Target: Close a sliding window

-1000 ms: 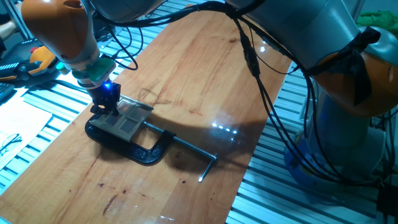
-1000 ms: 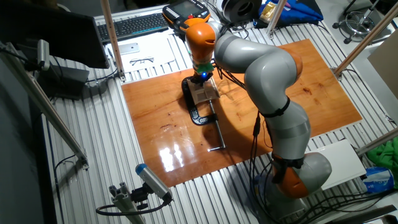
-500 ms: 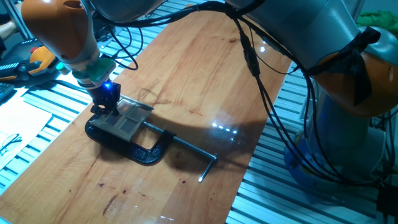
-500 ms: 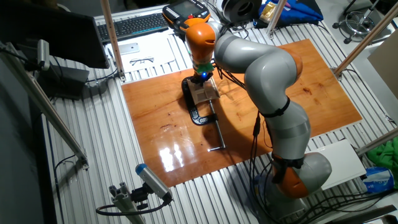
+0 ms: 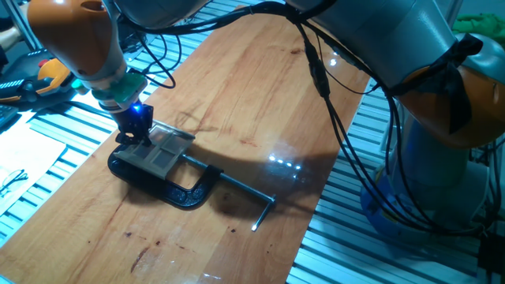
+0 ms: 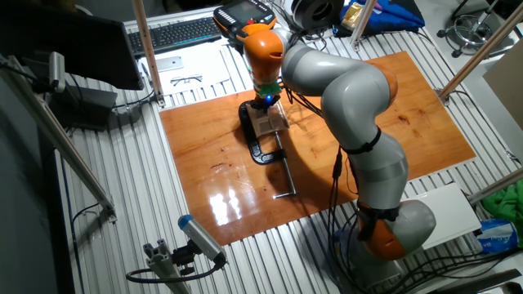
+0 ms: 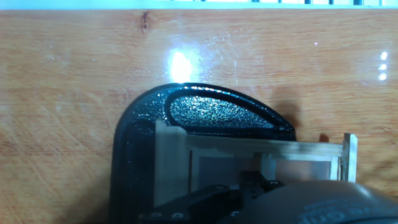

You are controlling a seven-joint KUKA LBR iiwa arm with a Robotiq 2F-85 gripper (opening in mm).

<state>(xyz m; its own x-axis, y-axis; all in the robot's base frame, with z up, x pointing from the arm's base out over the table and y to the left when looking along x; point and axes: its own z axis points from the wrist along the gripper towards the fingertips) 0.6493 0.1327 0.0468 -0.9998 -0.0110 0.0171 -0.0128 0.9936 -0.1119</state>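
The sliding window (image 5: pixel 162 150) is a small pale wood frame with thin crossbars. It lies held in a black C-clamp (image 5: pixel 185 193) on the wooden board. My gripper (image 5: pixel 138 138) points down at the window's left end, and its fingers look closed together and touch the frame. In the other fixed view the gripper (image 6: pixel 265 104) stands over the window (image 6: pixel 267 122) and the clamp (image 6: pixel 260 151). In the hand view the window (image 7: pixel 249 155) lies just past my fingertips (image 7: pixel 252 182), with the clamp's curved body (image 7: pixel 211 109) behind it. The fingers hide the contact point.
The clamp's steel screw rod (image 5: pixel 248 193) with its crossbar sticks out to the right. The wooden board (image 5: pixel 260 87) lies on a slatted metal table. Cables hang from the arm above the board. A keyboard (image 6: pixel 176 33) and glasses (image 6: pixel 186 79) lie behind the board.
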